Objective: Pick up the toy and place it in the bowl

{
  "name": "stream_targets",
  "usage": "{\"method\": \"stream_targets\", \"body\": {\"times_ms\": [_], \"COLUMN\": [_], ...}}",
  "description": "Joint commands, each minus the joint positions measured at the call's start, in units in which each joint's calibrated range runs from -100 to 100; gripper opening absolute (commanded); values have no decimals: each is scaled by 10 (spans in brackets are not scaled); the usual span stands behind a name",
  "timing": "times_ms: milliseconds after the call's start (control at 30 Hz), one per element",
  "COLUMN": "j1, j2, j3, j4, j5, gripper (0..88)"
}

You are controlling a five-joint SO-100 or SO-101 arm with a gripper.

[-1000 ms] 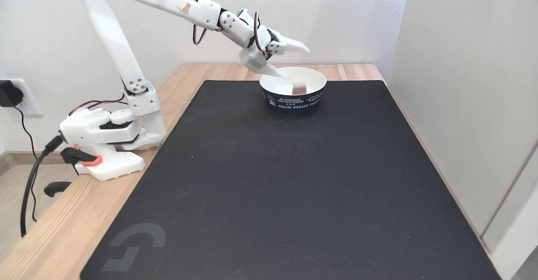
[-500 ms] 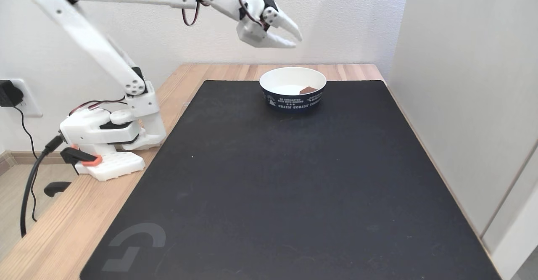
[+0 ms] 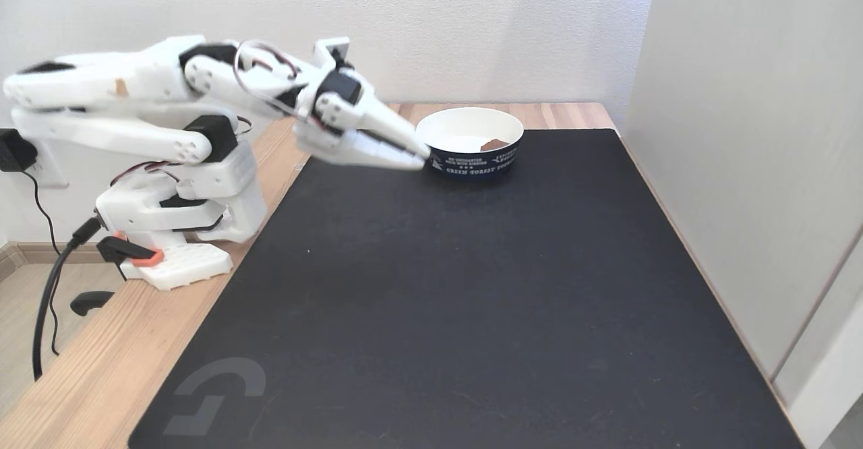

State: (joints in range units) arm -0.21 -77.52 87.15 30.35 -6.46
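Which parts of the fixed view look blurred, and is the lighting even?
In the fixed view, the arm and gripper are smeared by motion blur; the bowl, the toy and the black mat stay sharp; the light is soft and even, with no strong glare.

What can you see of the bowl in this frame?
The bowl is round and looks like paper: white inside, dark navy outside with small white print and tree marks. It stands upright at the far end of the black mat. The reddish-brown toy lies inside, against its right wall. The gripper has its tips at the bowl's left side; contact is unclear.
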Motion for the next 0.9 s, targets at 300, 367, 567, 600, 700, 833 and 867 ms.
{"method": "stream_targets", "body": {"times_ms": [300,367,567,600,700,833,867], "j1": [27,26,24,25,22,22,22], "j2": [-206,-209,-216,-216,-216,-216,-216], "j3": [125,125,124,124,124,124,124], "j4": [138,184,221,221,221,221,221], "j5": [55,55,55,54,54,54,54], "gripper": [21,22,22,22,22,22,22]}}
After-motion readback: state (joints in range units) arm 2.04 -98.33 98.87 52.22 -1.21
